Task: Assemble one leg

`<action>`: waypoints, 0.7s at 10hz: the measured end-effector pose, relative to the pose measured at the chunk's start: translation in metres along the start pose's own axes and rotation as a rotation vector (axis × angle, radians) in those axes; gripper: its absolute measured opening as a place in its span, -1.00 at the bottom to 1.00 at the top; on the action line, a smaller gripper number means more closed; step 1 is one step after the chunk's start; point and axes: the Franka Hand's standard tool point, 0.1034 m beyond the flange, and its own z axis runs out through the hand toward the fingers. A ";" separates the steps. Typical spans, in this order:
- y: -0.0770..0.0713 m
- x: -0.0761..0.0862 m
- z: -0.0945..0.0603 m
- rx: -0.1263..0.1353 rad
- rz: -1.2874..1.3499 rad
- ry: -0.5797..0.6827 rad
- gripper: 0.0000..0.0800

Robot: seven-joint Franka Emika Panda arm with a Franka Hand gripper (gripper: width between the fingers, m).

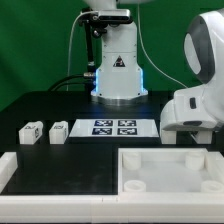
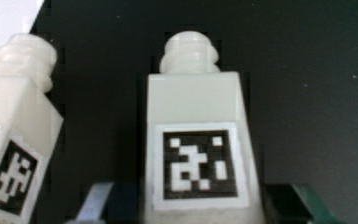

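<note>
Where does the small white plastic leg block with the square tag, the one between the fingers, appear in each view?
Exterior view: partly visible, just below the gripper hand at the exterior view's right.
Wrist view: the leg block lies flat in the middle, between the closed fingers.
Shared landmark: the black table.

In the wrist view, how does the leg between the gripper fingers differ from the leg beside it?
The centre leg sits between the fingers of the gripper; the side leg lies outside them. The centre leg shows its whole tag; the side leg's tag is cropped. Both are white with rounded tips.
</note>
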 end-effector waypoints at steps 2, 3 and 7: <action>0.000 0.000 0.000 0.000 0.000 0.000 -0.27; 0.001 0.000 -0.001 0.001 -0.004 0.002 -0.27; 0.034 -0.010 -0.086 0.033 -0.130 0.131 -0.27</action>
